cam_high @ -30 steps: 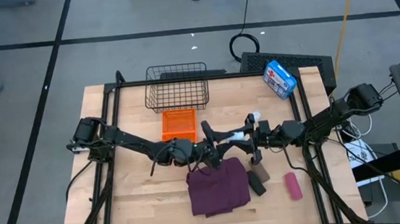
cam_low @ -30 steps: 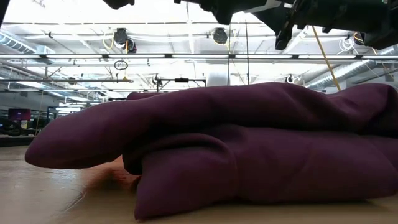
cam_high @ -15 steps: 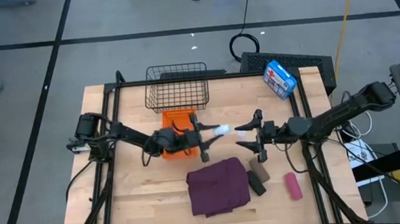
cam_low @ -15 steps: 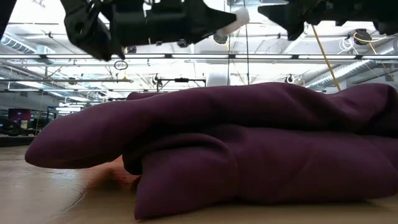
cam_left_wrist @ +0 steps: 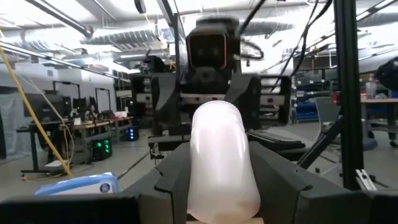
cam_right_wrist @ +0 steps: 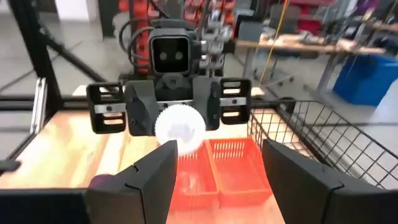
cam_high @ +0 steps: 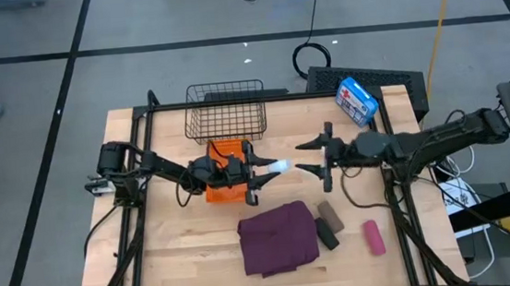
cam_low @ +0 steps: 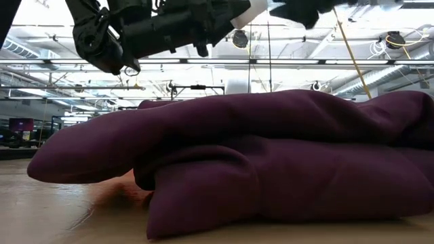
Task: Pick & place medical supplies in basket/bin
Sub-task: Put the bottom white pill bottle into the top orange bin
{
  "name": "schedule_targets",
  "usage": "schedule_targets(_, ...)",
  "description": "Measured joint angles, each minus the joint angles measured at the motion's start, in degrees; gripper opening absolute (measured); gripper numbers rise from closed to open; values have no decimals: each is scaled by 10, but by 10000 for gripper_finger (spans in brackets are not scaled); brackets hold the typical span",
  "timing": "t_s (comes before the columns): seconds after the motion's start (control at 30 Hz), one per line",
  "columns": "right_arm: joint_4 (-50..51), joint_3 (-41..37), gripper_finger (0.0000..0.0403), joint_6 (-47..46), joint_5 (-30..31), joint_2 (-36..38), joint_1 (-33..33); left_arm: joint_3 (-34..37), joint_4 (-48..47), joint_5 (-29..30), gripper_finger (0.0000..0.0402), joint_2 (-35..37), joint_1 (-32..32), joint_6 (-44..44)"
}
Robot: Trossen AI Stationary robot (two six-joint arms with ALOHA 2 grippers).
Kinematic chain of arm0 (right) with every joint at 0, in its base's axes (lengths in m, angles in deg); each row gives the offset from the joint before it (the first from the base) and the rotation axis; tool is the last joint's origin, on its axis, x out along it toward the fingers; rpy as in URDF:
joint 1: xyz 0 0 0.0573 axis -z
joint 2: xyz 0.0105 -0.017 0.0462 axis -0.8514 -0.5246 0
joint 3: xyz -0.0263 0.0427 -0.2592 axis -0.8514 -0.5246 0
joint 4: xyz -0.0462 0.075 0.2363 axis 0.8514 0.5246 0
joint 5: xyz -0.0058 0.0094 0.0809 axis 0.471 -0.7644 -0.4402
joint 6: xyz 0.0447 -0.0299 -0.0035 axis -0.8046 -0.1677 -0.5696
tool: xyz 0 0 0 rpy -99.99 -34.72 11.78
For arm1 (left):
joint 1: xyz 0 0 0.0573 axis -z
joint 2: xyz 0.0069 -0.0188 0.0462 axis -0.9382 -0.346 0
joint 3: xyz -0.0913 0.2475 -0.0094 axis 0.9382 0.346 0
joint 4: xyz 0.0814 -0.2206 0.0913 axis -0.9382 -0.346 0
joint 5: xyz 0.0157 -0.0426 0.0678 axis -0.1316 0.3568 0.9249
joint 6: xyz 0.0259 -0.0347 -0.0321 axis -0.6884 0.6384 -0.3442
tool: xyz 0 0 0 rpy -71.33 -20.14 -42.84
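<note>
The left pincer (cam_high: 259, 170) is clamped on a white vial (cam_high: 280, 167), held level above the tabletop (cam_high: 167, 252) just right of the orange bin (cam_high: 227, 157) — a second ago both arms met over the cloth (cam_high: 277, 237), with the vial between them at the right arm's end, so a hand-over looks done. The right pincer (cam_high: 316, 155) has drawn back toward its own side and now hangs with fingers spread and nothing in them, just short of the vial's end. In the right wrist view the vial's round cap (cam_right_wrist: 179, 127) sits between the left arm's fingers with the bin (cam_right_wrist: 227, 163) right under it and the basket (cam_right_wrist: 311, 149) beside. The brown roll (cam_high: 332, 215), black roll (cam_high: 326, 235) and pink roll (cam_high: 373, 238) lie untouched by the cloth — most of the task is left, and I judge the vial goes back to the right pincer next
</note>
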Motion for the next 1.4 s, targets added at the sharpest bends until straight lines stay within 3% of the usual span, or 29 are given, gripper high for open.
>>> schedule_targets(0.2, 5, 40, 226, -5, -83, -55, 10, 0, 5, 3, 140, 0, 0, 0)
schedule_targets(0.37, -24, 40, 222, 7, -88, -95, 10, 0, 29, 2, 140, 0, 2, 2)
schedule_targets(0.57, -45, 40, 223, 9, -88, -116, 9, -6, 76, -57, 140, 10, 6, 18)
schedule_targets(1.07, -274, 40, 191, 77, -91, -123, 7, -68, 70, -116, 140, 48, 4, 23)
schedule_targets(1.27, -367, 40, 194, 105, -171, -130, 4, -70, 44, -113, 139, 71, 1, 15)
schedule_targets(1.4, -416, 40, 218, 144, -184, -157, 0, -72, 45, -111, 139, 72, 1, 15)
